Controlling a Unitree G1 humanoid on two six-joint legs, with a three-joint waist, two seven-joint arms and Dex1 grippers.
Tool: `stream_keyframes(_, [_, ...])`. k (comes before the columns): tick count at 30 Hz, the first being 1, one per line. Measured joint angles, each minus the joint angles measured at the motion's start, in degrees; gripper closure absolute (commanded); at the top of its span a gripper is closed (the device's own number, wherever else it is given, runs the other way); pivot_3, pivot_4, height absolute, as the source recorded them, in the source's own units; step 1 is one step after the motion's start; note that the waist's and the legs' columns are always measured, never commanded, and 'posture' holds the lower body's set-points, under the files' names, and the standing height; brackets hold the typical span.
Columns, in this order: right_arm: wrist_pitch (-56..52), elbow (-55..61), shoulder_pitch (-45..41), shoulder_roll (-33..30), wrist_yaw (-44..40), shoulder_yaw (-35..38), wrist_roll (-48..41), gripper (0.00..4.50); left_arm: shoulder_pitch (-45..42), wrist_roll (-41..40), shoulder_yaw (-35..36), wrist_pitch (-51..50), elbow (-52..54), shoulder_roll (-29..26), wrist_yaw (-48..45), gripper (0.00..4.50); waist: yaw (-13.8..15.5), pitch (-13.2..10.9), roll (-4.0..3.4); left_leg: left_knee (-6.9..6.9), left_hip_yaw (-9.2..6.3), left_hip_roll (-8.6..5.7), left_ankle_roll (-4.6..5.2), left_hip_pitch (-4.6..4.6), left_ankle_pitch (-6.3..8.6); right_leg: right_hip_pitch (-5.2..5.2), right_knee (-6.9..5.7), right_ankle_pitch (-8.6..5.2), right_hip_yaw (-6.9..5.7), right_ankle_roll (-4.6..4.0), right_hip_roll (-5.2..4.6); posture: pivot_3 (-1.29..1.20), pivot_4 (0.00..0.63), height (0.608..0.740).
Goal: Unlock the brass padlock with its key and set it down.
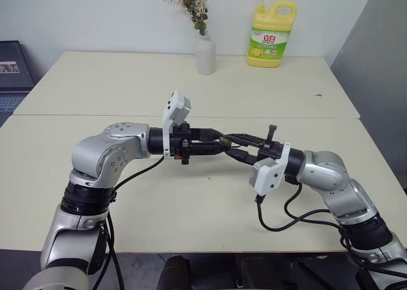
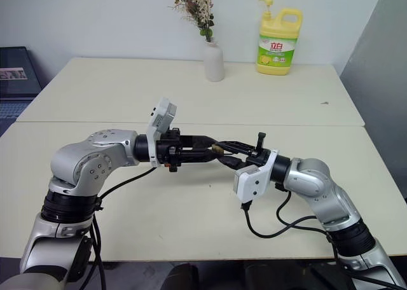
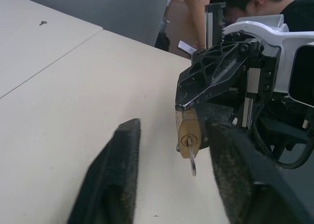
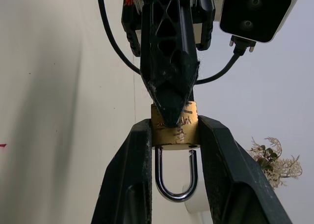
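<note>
Brass padlock (image 4: pixel 174 130), held above the tabletop (image 1: pixel 191 194) between the two arms; right gripper (image 4: pixel 174 135) fingers clamped on its body, silvery shackle (image 4: pixel 175 182) looped toward that wrist. Key (image 3: pixel 191 157) seated in the keyhole. Left gripper (image 3: pixel 176 150) fingers apart on either side of the key. Vase (image 1: pixel 205 53) and detergent bottle (image 1: pixel 271 39) stand at the far edge.

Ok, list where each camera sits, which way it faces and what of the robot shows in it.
Left eye, right eye: on the head, looking forward and down over the table; both arms meet mid-frame.
Left wrist: looks along the left gripper, its fingers apart, at the brass padlock with the key in it, held by the right gripper.
Right wrist: looks along the right gripper, clamped on the padlock body, shackle nearest the camera; the left gripper shows beyond.
Shared: both wrist views show the padlock.
</note>
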State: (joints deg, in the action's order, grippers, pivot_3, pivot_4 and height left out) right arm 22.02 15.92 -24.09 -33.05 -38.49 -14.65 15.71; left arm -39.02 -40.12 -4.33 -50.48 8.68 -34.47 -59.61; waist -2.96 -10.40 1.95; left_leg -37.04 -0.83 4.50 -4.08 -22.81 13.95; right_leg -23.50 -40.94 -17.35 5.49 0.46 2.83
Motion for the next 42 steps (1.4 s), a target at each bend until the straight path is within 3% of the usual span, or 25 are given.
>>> stream_keyframes(3, [-0.2, 0.0, 0.0, 0.0, 0.0, 0.0, 0.0, 3.56, 0.0, -0.1, 0.0, 0.0, 0.0, 0.5, -0.7, 4.23, 0.0, 0.0, 0.00, 0.00, 0.00, 0.00, 0.00, 0.00, 0.00, 0.00, 0.00, 0.00, 0.00, 0.00, 0.00, 0.00, 0.150, 0.740])
stream_keyframes(4, [-0.2, 0.0, 0.0, -0.1, 0.0, 0.0, 0.0, 3.56, 0.0, -0.1, 0.0, 0.0, 0.0, 0.6, -0.8, 4.33, 0.0, 0.0, 0.00, 0.00, 0.00, 0.00, 0.00, 0.00, 0.00, 0.00, 0.00, 0.00, 0.00, 0.00, 0.00, 0.00, 0.150, 0.740])
stream_keyframes(17, [0.1, 0.0, 0.0, -0.2, 0.3, 0.1, 0.6, 3.56, 0.0, 0.2, 0.0, 0.8, -0.1, 0.8, -1.2, 4.33, 0.0, 0.0, 0.00, 0.00, 0.00, 0.00, 0.00, 0.00, 0.00, 0.00, 0.00, 0.00, 0.00, 0.00, 0.00, 0.00, 0.150, 0.740])
stream_keyframes(24, [-0.3, 0.0, 0.2, -2.4, 0.7, 1.8, 1.0, 1.13, 0.0, 0.2, 0.0, 1.4, -1.6, 0.8, -2.3, 4.33, 0.1, 0.0, 0.00, 0.00, 0.01, -0.01, 0.00, 0.00, 0.00, 0.00, 0.01, 0.00, 0.00, 0.00, 0.00, 0.00, 0.150, 0.740])
stream_keyframes(33, [-10.4, 4.0, 6.8, -10.4, -7.0, 8.1, -10.3, 1.10, -0.5, 2.8, 0.0, 5.7, -4.4, 0.2, -4.1, 4.33, 0.2, 0.0, -0.01, 0.01, -0.01, -0.01, 0.01, 0.02, 0.00, 0.02, 0.04, -0.01, 0.01, 0.01, 0.00, 0.00, 0.150, 0.740])
stream_keyframes(36, [-16.6, 9.4, 6.6, -10.7, -9.0, 10.1, -17.9, 1.72, -1.0, 4.0, -0.5, 7.3, -5.1, -0.2, -5.8, 4.33, 0.1, 0.0, -0.01, 0.01, -0.03, -0.01, 0.01, 0.02, 0.00, 0.03, 0.04, -0.02, 0.00, 0.03, 0.01, 0.00, 0.150, 0.740])
stream_keyframes(42, [-25.2, 15.4, 2.9, -8.2, -9.4, 8.4, -23.2, 3.86, -2.6, 4.9, -1.5, 8.5, -6.0, 0.3, -7.4, 4.33, 0.2, 0.0, -0.01, 0.00, -0.04, -0.02, 0.01, 0.00, 0.00, 0.05, 0.05, -0.14, -0.02, 0.25, 0.00, 0.00, 0.150, 0.740])
